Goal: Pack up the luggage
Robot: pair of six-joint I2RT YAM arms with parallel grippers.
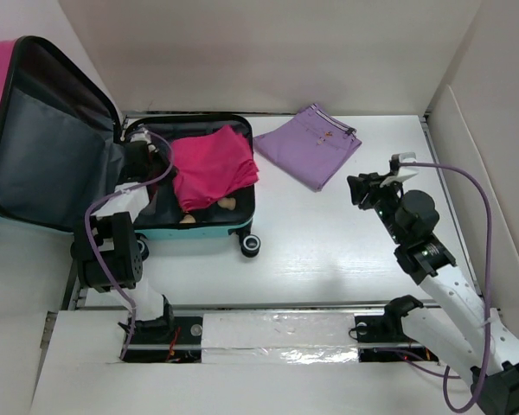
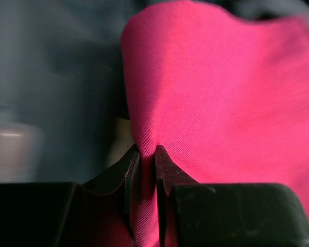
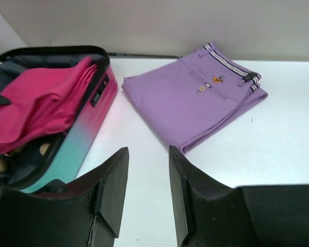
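While our left hand (image 2: 147, 154) pinches the soft pink cloth (image 2: 221, 103), our right hand (image 3: 148, 154) is open; the luggage (image 1: 52, 156) looks hard, so we'd grab its lid edge.

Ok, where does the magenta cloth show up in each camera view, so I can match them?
Top external: magenta cloth left of centre, lying in the open luggage.
Left wrist: fills the right side, pinched between the left fingers.
Right wrist: far left, inside the luggage.
Shared landmark: the luggage's teal wall, in the top and right wrist views; the left wrist background is too blurred to tell.
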